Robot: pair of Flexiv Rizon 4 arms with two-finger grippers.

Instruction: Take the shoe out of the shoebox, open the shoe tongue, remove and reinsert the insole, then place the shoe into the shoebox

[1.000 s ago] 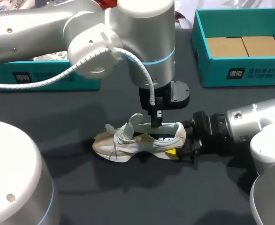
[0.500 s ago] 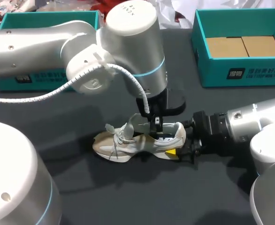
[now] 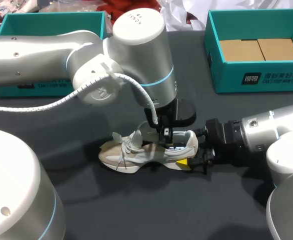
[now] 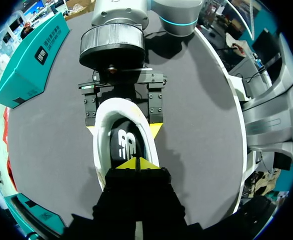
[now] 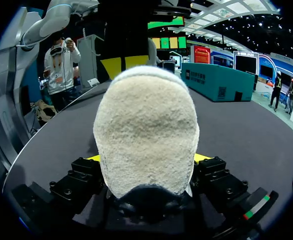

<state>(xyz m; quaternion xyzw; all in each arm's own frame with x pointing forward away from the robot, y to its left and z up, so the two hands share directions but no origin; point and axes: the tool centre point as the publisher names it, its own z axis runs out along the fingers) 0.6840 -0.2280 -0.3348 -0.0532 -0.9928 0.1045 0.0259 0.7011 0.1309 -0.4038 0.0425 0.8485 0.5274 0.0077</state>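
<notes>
A pale sneaker (image 3: 131, 152) lies on its sole mid-table, toe towards the left, laces loose and tongue (image 3: 142, 129) lifted. My left gripper (image 3: 165, 136) comes down into its opening. In the left wrist view its tips (image 4: 136, 164) are shut together just above the dark insole (image 4: 124, 147); whether they pinch it I cannot tell. My right gripper (image 3: 187, 154) comes in low from the right and clamps the heel (image 5: 146, 125) from both sides. Its yellow-tipped fingers (image 4: 155, 129) press against the heel's sides, low by the sole. The open teal shoebox (image 3: 246, 77) stands at the back right.
A second teal box (image 3: 51, 22) sits at the back left, partly behind my left arm. The shoebox holds flat brown cardboard pieces (image 3: 259, 50). Dark tabletop lies bare in front of the shoe.
My left arm has come down and swung slightly, sinking its shut gripper deeper into the shoe's opening. The right gripper and the shoe have stayed put.
</notes>
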